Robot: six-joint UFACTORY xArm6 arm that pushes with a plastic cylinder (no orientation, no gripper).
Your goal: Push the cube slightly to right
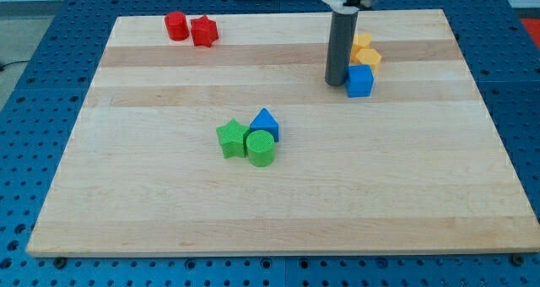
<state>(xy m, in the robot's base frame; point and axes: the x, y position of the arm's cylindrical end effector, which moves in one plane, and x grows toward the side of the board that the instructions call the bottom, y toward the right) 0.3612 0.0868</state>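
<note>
- A red cylinder (175,25) touches a red star (203,31) at the surface's (287,203) top left.
- Mid-surface, a green star (230,138), green cylinder (261,148) and blue triangular block (265,122) huddle together.
- Two yellow blocks (364,50) sit top right.

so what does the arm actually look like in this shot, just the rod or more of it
Mostly just the rod: a straight, dark grey cylinder, plain, with no markings. At the view's top it meets a wider black collar with a pale ring, cropped by the frame. No cables or gripper show. My tip sits on the wooden board, just to the view's left of the blue cube.
</note>
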